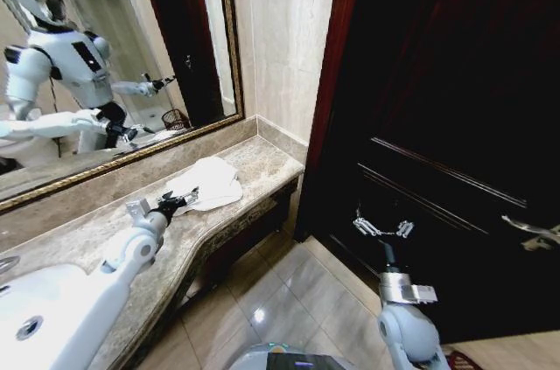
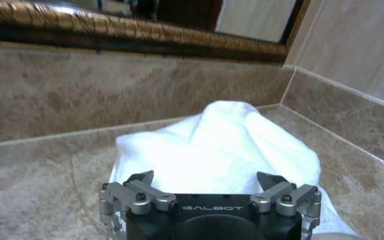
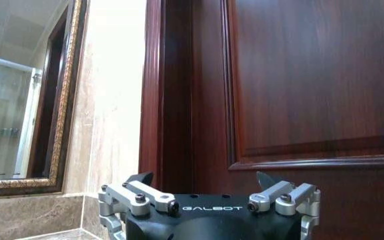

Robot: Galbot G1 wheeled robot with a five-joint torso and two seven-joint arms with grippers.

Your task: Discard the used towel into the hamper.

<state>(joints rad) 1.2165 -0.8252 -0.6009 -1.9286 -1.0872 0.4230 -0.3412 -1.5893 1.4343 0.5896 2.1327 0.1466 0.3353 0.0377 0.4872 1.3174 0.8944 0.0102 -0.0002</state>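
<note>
At the far left of the head view, at about eight o'clock, a white sink (image 1: pixel 35 313) was set into the marble bench (image 1: pixel 96 226), with part of a tap (image 1: pixel 7 262) just above it. Behind the bench hung a gilt-framed mirror (image 1: pixel 229 38), and the glass carried the reflection of the white robot and, low at about four o'clock of the mirror, a small dark reddish-brown woven basket, the hamper (image 1: pixel 176 118), seen as a reflection.

The left arm reached along the bench from seven o'clock toward the centre. The left claw (image 1: pixel 182 201) was released, its fingers spread, hovering right at the near edge of the towel (image 1: pixel 210 182). The left wrist view showed the same: the left claw (image 2: pixel 205 179) spread wide with its fingertips (image 2: pixel 142 177) just in front of the white towel (image 2: pixel 219 150), not closed on it. The towel lay crumpled in a soft heap on the bench (image 2: pixel 38 200) near the corner where the backsplash (image 2: pixel 112 95) met the side wall (image 2: pixel 352 65), below the mirror frame (image 2: pixel 145 35).

Right of centre stood a dark wooden door (image 1: pixel 437 108) with raised panels and a metal handle (image 1: pixel 529 232) at three o'clock. The right arm rose from five o'clock over the tiled floor (image 1: pixel 289 291); the right claw (image 1: pixel 382 228) was released too, empty, facing the door. In the right wrist view the right claw (image 3: pixel 205 179) pointed at the door (image 3: pixel 312 75) and its frame (image 3: pixel 155 90).
</note>
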